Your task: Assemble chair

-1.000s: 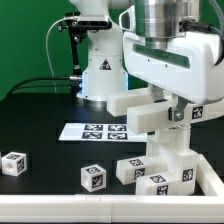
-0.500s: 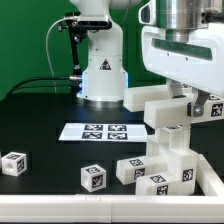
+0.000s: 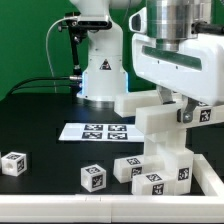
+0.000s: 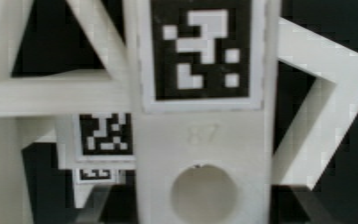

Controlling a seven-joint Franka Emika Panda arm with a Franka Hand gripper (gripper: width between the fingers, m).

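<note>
My gripper (image 3: pixel 173 110) hangs over the exterior view's right and is shut on a white bar (image 3: pixel 148 110) of the chair, which sticks out toward the left. In the wrist view the bar (image 4: pixel 201 130) runs straight between the dark fingers (image 4: pixel 105 205), showing a large tag and an oval hole. Below it stands a white stack of chair parts (image 3: pixel 165 165) with tags; the held bar is close above it, and contact cannot be judged. White slanted braces of the frame (image 4: pixel 318 110) show behind the bar.
The marker board (image 3: pixel 100 131) lies in the middle of the black table. Two loose white tagged cubes (image 3: pixel 13 163) (image 3: pixel 93 176) sit at the front left. The arm's white base (image 3: pixel 100 70) stands behind, with black cables to its left.
The gripper with the bar swung toward the exterior view's right half a second ago, then came back left and slightly down to about where it was. The grip is unchanged.
</note>
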